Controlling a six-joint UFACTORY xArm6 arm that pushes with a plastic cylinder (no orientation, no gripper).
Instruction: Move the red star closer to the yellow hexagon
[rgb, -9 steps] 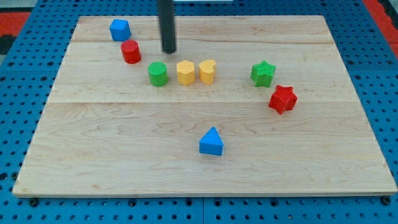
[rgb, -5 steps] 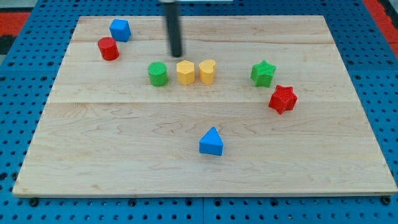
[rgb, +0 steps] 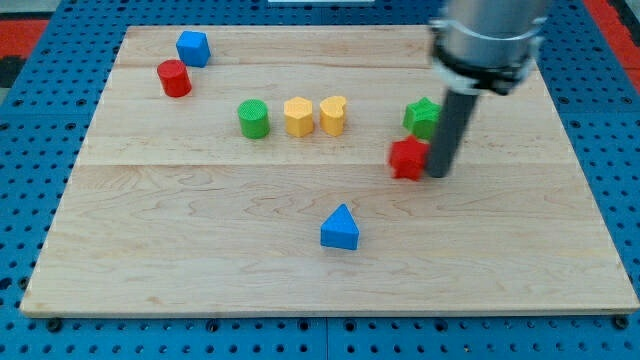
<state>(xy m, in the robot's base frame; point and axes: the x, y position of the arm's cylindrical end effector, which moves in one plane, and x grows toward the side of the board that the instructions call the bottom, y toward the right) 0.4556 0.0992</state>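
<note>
Camera view, my tip (rgb: 438, 174) touching red star (rgb: 407, 158)

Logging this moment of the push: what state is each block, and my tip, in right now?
my tip: down on the board, against the red star's right side
red star: blurred, just below-left of green star
green star: partly hidden by rod
yellow hexagon: upright, beside yellow heart
green cylinder: upright
red cylinder: upright

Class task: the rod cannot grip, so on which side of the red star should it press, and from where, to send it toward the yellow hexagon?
Press the red star's right face, coming from the view's right. My tip sits there already, and the yellow hexagon lies up-left.
</note>
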